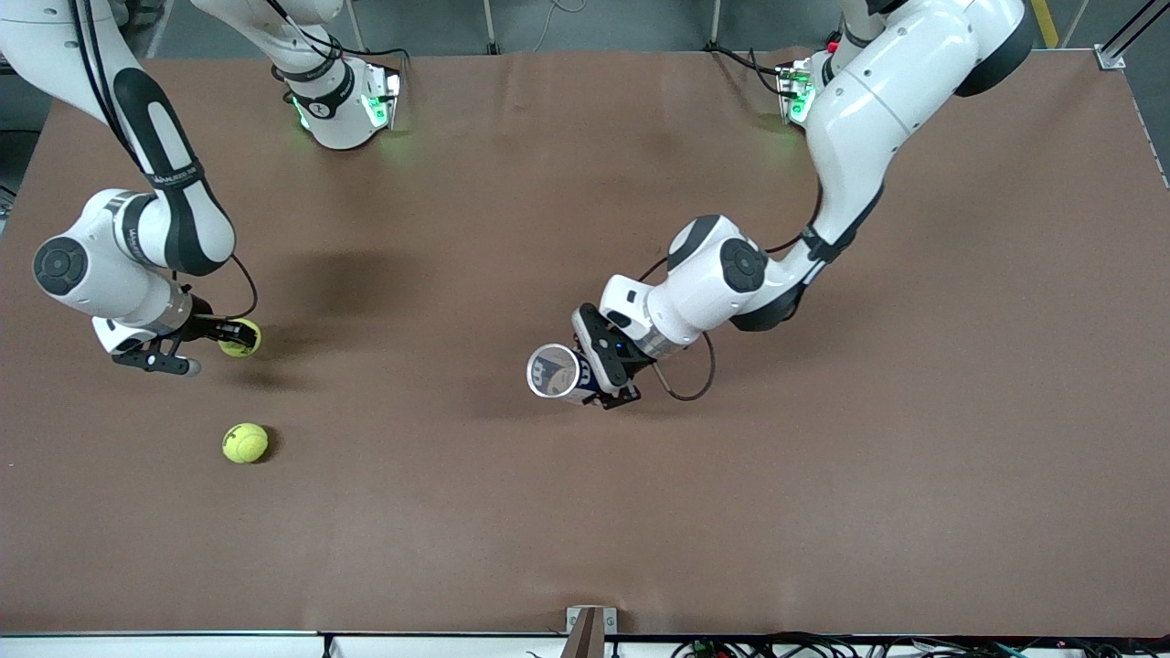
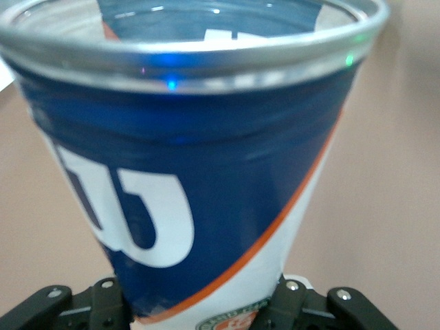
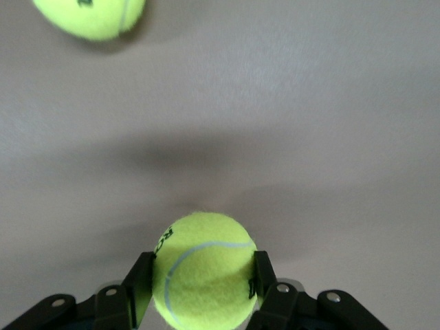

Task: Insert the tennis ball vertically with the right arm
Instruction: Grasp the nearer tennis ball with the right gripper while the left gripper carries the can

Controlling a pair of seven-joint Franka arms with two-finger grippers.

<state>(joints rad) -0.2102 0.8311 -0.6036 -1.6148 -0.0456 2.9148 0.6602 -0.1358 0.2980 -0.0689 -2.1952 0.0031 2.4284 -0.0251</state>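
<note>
Right gripper (image 1: 208,349) above the desk (image 1: 585,512) toward the right arm's end, jaws clamped on a tennis ball (image 3: 204,269), apparently for carrying to the can. Left gripper (image 1: 611,388) near mid-desk, jaws clamped on the base of a blue-and-white ball can (image 2: 199,172), held upright with open mouth upward, presumably to accept a vertical drop. Can interior: no ball visible. Second tennis ball (image 1: 245,442) loose on the desk, nearer the front camera.
</note>
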